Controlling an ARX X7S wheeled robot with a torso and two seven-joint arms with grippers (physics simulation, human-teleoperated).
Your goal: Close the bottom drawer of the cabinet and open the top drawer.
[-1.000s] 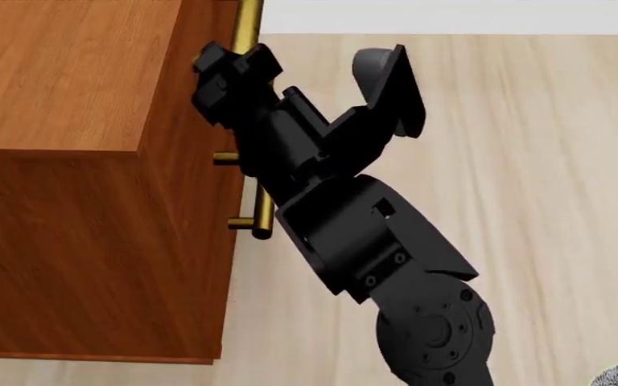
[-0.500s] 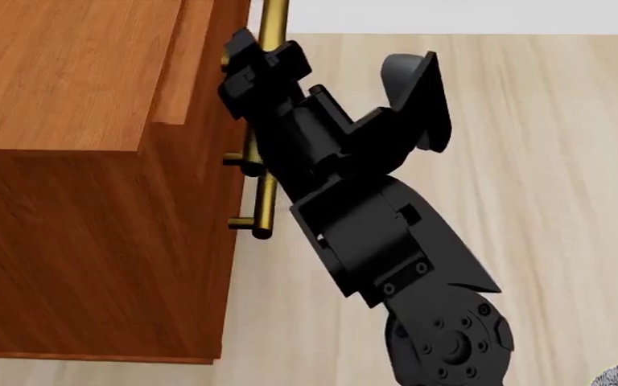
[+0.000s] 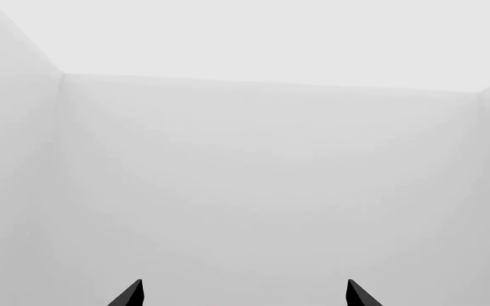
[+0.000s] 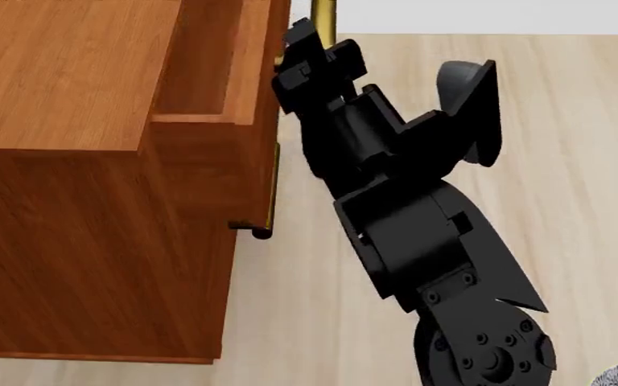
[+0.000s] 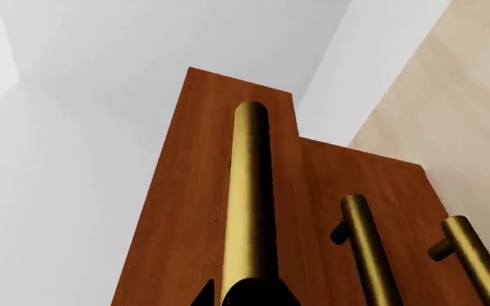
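Head view: the cabinet [image 4: 62, 161] fills 9 o'clock; the top drawer [image 4: 218, 72] is seen partly drawn out, its brass handle [image 4: 323, 18] clamped by the right gripper [image 4: 311, 52] for pulling. Bottom drawer appears flush, judged closed. Left gripper [image 3: 243, 294], tips spread, holds nothing.

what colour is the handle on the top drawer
Brass gold, a shiny round bar handle on the reddish-brown top drawer; clearest in the right wrist view.

Right gripper [image 4: 311, 50] clamped; left gripper [image 3: 243, 294] parted
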